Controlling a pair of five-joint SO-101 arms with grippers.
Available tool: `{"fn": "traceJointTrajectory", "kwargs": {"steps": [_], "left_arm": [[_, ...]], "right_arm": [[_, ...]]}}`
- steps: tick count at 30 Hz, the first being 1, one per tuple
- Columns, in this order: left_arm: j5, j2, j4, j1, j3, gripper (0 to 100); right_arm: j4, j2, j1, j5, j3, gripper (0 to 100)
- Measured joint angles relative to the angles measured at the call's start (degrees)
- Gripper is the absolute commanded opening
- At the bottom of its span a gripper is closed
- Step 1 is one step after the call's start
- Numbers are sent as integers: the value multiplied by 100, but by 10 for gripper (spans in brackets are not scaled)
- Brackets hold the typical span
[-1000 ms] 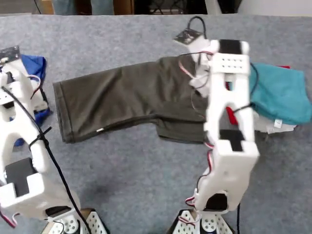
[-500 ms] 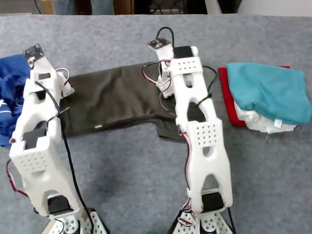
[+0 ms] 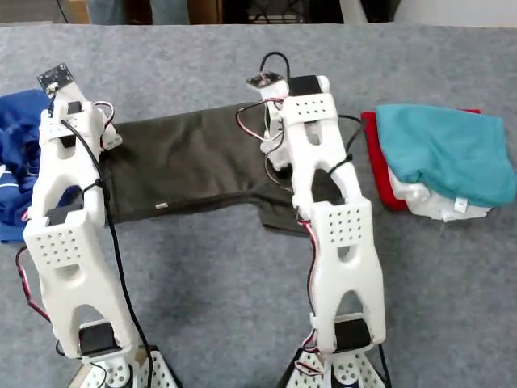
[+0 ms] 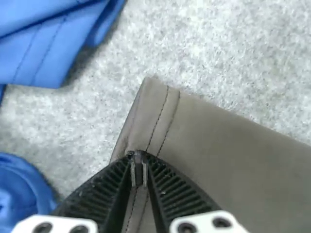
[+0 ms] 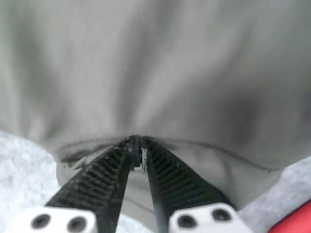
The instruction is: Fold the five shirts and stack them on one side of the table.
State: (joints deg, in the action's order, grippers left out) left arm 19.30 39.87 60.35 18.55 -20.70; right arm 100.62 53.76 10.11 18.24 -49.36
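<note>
Olive shirt (image 3: 194, 166) lying spread across grey counter (image 3: 202, 275). Left claw (image 4: 139, 170) pinching its stitched hem at end beside blue shirt (image 3: 14, 133). Right claw (image 5: 136, 153) pinching fabric ridge at near side. Paired grip likely serving lift-and-fold. Stack sitting at counter's right: teal shirt (image 3: 444, 153) topping white shirt (image 3: 428, 202) and red shirt (image 3: 373, 162).

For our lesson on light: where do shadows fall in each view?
High view: even light on the table, shadows faint; left wrist view: shadow beneath the edge of the blue shirt; right wrist view: shaded creases in the olive shirt at the right tool.
</note>
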Motion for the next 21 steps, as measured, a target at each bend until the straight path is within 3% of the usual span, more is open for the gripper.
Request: {"fn": "traceJointTrajectory", "kwargs": {"steps": [8,21], "left_arm": [[0,97,149,0,-202,30],[9,97,149,0,-202,30]], "right_arm": [[0,-1073,0,237,1345,13],[-633,-3103,545,185,4774,14]]}}
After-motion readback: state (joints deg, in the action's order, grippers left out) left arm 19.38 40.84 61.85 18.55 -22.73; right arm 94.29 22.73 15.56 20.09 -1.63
